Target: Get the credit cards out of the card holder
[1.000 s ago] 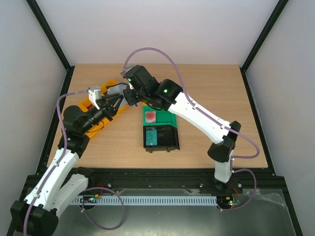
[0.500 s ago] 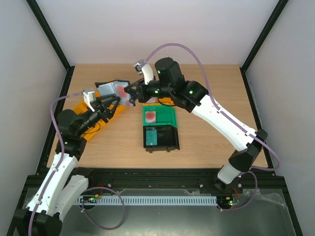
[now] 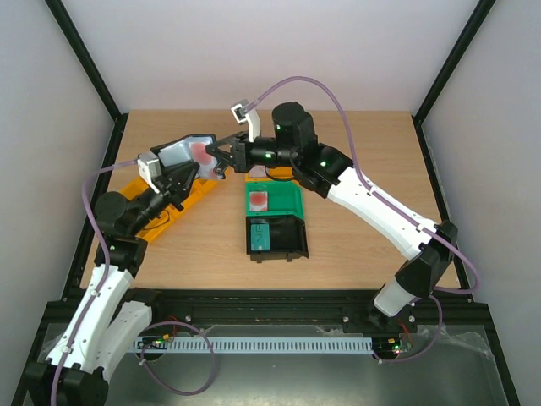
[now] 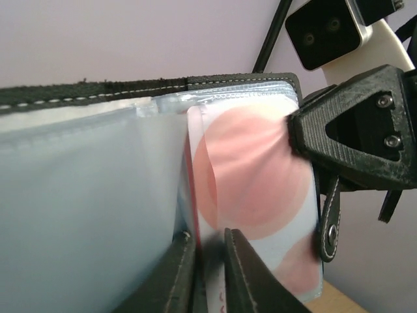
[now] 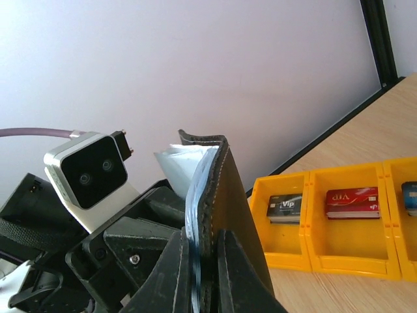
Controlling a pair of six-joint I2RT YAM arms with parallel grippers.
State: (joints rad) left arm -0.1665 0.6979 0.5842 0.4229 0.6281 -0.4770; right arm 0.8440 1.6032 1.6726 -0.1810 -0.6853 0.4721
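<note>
Card holder [image 3: 182, 152] hangs open above the bench [image 3: 363, 169] between my claws: right claw [image 5: 201, 242] pressed onto its black cover, left claw [image 4: 207, 246] pinching its clear sleeve, where a pale red-spotted card [image 4: 254, 182] stands lengthwise straight ahead of that claw.

The open card holder [image 3: 179, 152] is held above the table's far left, with the left gripper [image 3: 188, 169] pinching its near edge and the right gripper [image 3: 218, 154] pinching its right edge. A green bin [image 3: 287, 203] and a black bin [image 3: 292, 238] sit mid-table.
</note>
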